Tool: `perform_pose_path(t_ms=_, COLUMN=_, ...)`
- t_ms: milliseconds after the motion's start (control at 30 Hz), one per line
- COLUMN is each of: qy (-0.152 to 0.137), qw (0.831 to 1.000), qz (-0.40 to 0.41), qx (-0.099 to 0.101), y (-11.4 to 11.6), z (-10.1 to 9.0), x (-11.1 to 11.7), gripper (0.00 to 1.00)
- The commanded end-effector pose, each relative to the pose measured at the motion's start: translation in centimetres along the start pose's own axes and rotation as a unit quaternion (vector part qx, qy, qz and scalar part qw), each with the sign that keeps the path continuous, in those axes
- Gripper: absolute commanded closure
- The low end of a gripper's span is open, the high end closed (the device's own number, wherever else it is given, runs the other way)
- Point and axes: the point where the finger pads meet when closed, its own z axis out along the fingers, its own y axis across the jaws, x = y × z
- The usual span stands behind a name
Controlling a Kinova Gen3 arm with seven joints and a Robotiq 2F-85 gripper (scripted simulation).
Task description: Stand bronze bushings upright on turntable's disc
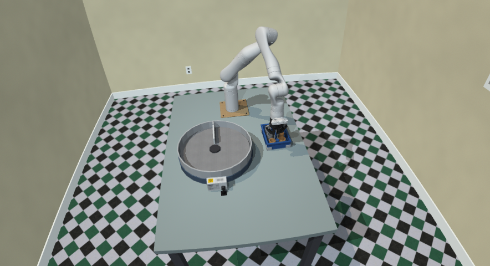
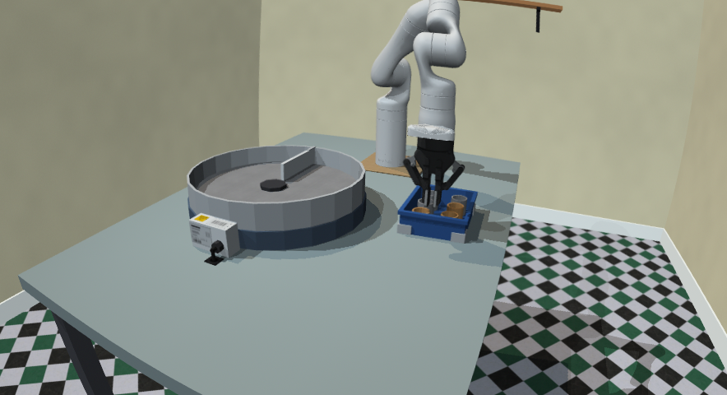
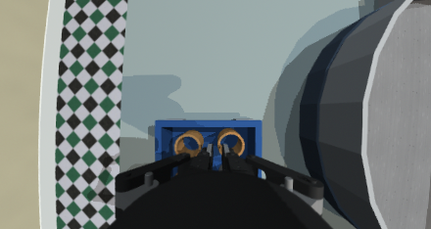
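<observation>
Bronze bushings [image 2: 455,207]: three visible, upright in the blue crate [image 2: 436,228], beside the turntable [image 2: 277,209] on the tabletop [image 2: 305,310]; none on the disc [image 2: 238,184]. Steel bushings [image 2: 459,198]: same crate, far side. Hand [image 2: 430,205]: lowered inside the crate, fingers nearly together, gripping nothing, tips at a grey sleeve. Step: first pick, probably. Next move calls for finger tips straddling a bronze wall, not steel, then a straight lift toward the disc, off its hub [image 2: 273,185].
</observation>
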Motion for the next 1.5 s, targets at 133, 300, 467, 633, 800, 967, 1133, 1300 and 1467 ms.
perform_pose_path(t_ms=133, qy=0.001, qw=1.0, qz=-0.001, qx=0.001, y=0.02, z=0.2, x=0.02, gripper=0.88)
perform_pose_path(t_ms=300, qy=0.001, qw=1.0, qz=-0.001, qx=0.001, y=0.02, z=0.2, x=0.02, gripper=0.88)
perform_pose_path(t_ms=467, qy=0.001, qw=1.0, qz=-0.001, qx=0.001, y=0.02, z=0.2, x=0.02, gripper=0.88)
perform_pose_path(t_ms=633, qy=0.001, qw=1.0, qz=-0.001, qx=0.001, y=0.02, z=0.2, x=0.02, gripper=0.88)
perform_pose_path(t_ms=800, qy=0.003, qw=1.0, qz=-0.002, qx=0.002, y=0.11, z=0.15, x=0.52, gripper=0.88)
perform_pose_path(t_ms=967, qy=0.002, qw=1.0, qz=-0.002, qx=0.002, y=0.28, z=0.18, x=0.67, gripper=0.88)
perform_pose_path(t_ms=1133, qy=0.002, qw=1.0, qz=-0.002, qx=0.002, y=0.29, z=0.19, x=0.66, gripper=0.88)
perform_pose_path(t_ms=1300, qy=0.002, qw=1.0, qz=-0.002, qx=0.002, y=0.29, z=0.19, x=0.66, gripper=0.88)
perform_pose_path(t_ms=1467, qy=0.002, qw=1.0, qz=-0.002, qx=0.002, y=0.29, z=0.19, x=0.66, gripper=0.88)
